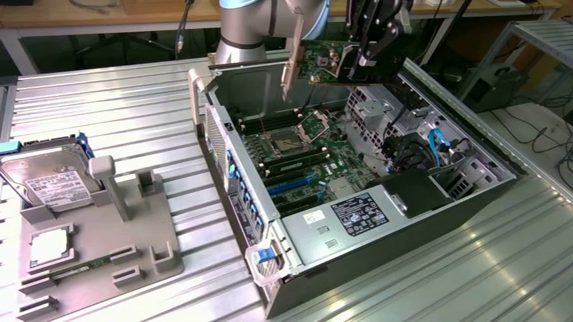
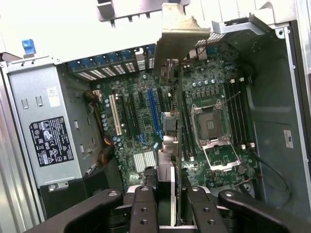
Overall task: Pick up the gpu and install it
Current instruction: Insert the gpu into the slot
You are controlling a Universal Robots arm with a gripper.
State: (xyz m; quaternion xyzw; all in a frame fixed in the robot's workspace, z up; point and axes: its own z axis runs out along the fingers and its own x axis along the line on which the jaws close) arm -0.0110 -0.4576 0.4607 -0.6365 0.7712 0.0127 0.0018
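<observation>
The gpu (image 1: 319, 62), a green circuit-board card with a silver bracket (image 1: 288, 72) hanging from one end, is held in the air above the open computer case (image 1: 488, 176). My gripper (image 1: 369, 55) is shut on the card's end away from the bracket. In the wrist view the gpu (image 2: 178, 141) shows edge-on between my black fingers (image 2: 146, 206), and its bracket (image 2: 179, 36) is at the far end. It hovers over the motherboard (image 2: 138, 141), between the expansion slots and the CPU socket (image 2: 211, 124), apart from the board.
On the exterior view's left a grey fixture (image 1: 134, 245) carries a silver hard drive (image 1: 49, 180), a processor (image 1: 49, 245) and a memory stick (image 1: 82, 268). In the case sit the power supply (image 1: 358, 215), blue cables (image 1: 439, 144), a blue slot (image 2: 154, 109) and a white slot (image 2: 115, 114).
</observation>
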